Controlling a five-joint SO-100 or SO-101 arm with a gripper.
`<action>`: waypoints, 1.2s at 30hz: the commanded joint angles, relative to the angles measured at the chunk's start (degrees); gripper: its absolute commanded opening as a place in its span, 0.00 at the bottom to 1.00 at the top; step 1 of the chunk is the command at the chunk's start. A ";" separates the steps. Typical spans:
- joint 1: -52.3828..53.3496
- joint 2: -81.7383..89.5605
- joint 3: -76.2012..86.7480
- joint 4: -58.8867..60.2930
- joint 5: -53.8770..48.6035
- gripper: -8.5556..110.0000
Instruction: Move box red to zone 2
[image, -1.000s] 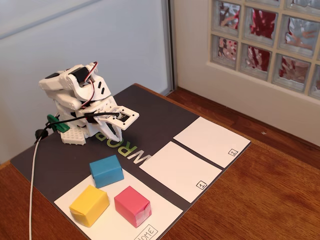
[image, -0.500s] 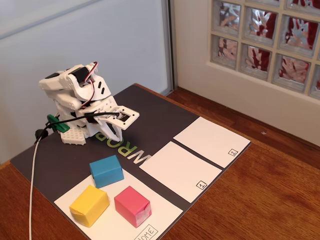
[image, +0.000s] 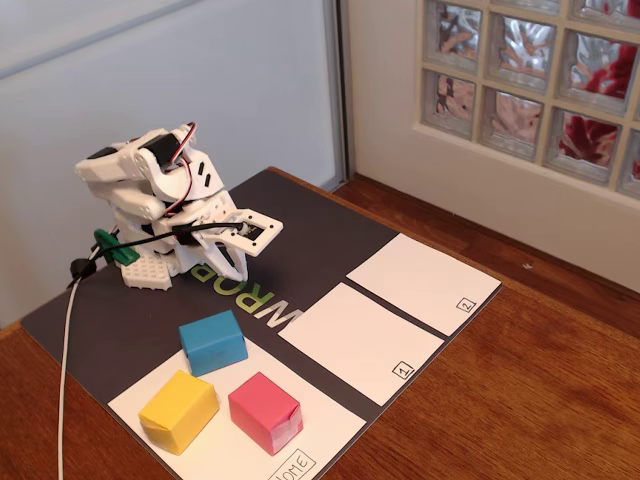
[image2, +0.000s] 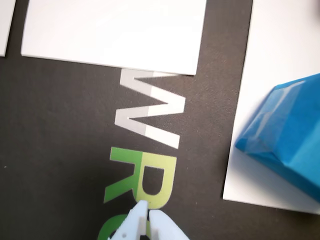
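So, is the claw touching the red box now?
Apart. The fixed view shows the claw back near the arm's base, with dark mat and the blue box between it and the red box.

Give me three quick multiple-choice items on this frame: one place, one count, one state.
1. Where is the red box?
A. on the HOME sheet
B. in zone 1
C. in zone 2

2. How many boxes are on the mat?
A. two
B. three
C. four

3. The gripper jaws are:
A. shut on the red box
B. wide open
C. shut on nothing

Key: 1 A, it sits on the sheet labelled HOME beside the yellow box. 2 B, red, yellow and the blue box. 3 C, in the wrist view the tips meet over the bare mat.
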 joint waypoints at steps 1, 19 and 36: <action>-0.26 3.08 1.93 0.18 1.32 0.07; -8.17 -54.40 -52.56 -7.82 4.48 0.07; 11.34 -76.55 -79.98 -4.39 -15.56 0.07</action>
